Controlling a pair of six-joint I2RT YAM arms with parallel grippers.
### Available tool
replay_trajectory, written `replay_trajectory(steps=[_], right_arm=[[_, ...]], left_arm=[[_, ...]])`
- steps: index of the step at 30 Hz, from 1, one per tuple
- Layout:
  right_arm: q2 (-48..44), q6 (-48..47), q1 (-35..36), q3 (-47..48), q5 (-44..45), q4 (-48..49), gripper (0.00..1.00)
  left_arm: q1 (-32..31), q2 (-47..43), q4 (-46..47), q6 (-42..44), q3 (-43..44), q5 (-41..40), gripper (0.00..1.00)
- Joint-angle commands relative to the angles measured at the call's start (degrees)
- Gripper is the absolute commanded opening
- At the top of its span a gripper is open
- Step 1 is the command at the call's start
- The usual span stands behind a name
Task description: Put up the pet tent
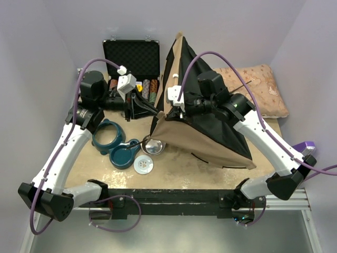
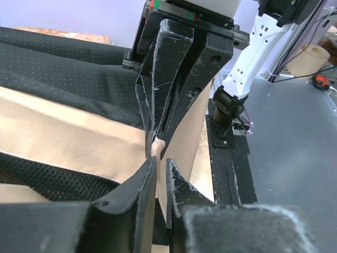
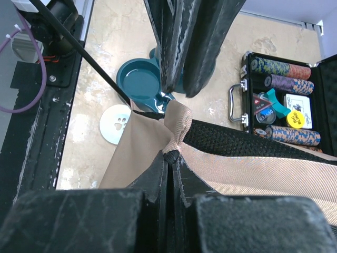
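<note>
Sagging pet tent (image 1: 202, 138), tan, black-lined

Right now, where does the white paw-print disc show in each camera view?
Top view: the white disc lies near the front, just right of the teal bowl.
Left wrist view: not in it.
Right wrist view: left of centre, below the teal bowl.
Shared landmark: the tan tent, seen in all three views.
</note>
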Motion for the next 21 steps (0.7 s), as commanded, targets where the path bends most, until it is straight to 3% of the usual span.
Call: replay_trajectory(steps=[1, 8, 21], right_arm=[[-1.0, -1.1, 0.3, 1.2, -1.5, 2.2, 0.0], [-0.8, -1.1, 0.3, 1.4, -1.8, 2.3, 0.0], [0.1, 0.8, 0.3, 1.6, -0.4, 3.3, 0.0]], left_arm=[[-0.9, 0.8, 2.0, -1.0, -0.9, 0.6, 0.14], [-1.4, 1.3, 1.7, -0.3, -1.8, 0.1, 0.0], [-4.2, 0.8, 3.5, -1.7, -3.0, -0.8, 0.0]])
